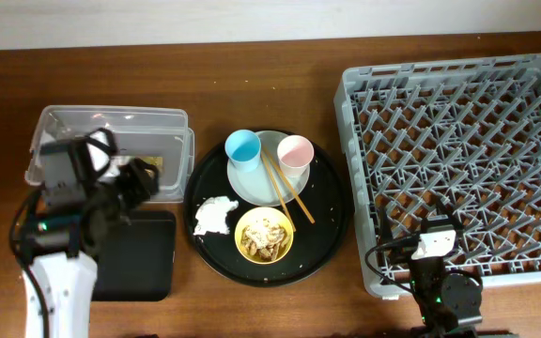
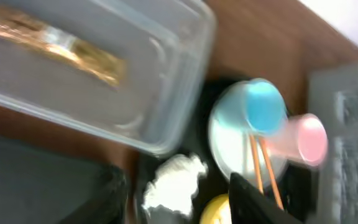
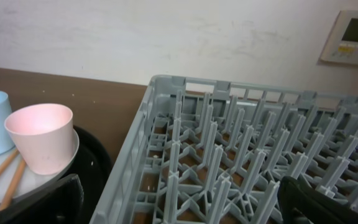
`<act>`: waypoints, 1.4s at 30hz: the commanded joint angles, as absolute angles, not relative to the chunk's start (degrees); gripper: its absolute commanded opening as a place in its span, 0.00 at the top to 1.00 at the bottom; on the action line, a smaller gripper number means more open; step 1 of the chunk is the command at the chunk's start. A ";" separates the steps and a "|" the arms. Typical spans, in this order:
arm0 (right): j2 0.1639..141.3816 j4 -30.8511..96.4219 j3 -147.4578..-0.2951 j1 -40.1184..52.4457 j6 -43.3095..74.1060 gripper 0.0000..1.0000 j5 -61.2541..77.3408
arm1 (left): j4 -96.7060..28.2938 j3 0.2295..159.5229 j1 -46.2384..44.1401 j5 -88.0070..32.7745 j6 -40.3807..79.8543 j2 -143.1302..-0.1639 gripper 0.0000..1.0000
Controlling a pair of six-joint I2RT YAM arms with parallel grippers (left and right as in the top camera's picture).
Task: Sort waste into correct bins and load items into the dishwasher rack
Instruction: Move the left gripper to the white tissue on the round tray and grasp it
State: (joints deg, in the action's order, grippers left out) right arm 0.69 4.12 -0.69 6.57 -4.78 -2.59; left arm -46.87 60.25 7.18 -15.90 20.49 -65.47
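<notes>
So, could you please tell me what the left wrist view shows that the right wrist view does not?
Only the left wrist view: the clear tub holding the wrapper strip, the crumpled napkin, and the edge of the yellow bowl. Only the right wrist view: the wall panel and the pegs of the dishwasher rack up close. Both: the blue cup, pink cup, chopsticks and white plate.

1. you're in an indoor test room staged as a dish station: a white-and-black robot arm (image 1: 59, 282) stands at a brown wooden table (image 1: 252, 56).
2. bare white wall (image 3: 135, 31), beige wall control panel (image 3: 355, 36).
3. large grey plastic dishwasher rack (image 1: 458, 160) on the table.
</notes>
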 commanded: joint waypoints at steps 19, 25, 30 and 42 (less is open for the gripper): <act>0.32 4.36 -0.32 6.31 -4.93 0.02 -3.31 | -55.18 60.03 -25.04 0.05 17.30 -75.22 0.46; 0.30 4.36 -0.32 6.31 -4.93 0.02 -3.31 | -48.75 55.46 -25.04 4.23 18.65 -75.26 0.46; 0.32 4.36 -0.32 6.31 -4.93 0.02 -3.31 | -29.82 42.70 -25.04 10.41 18.79 -75.33 0.46; 0.30 4.36 -0.32 6.31 -4.93 0.02 -3.31 | -14.35 38.09 -25.02 12.45 18.76 -87.53 0.64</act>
State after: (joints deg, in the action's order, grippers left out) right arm 0.69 4.12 -0.69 6.57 -4.78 -2.59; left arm -14.66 38.54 -24.75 11.68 18.81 -87.22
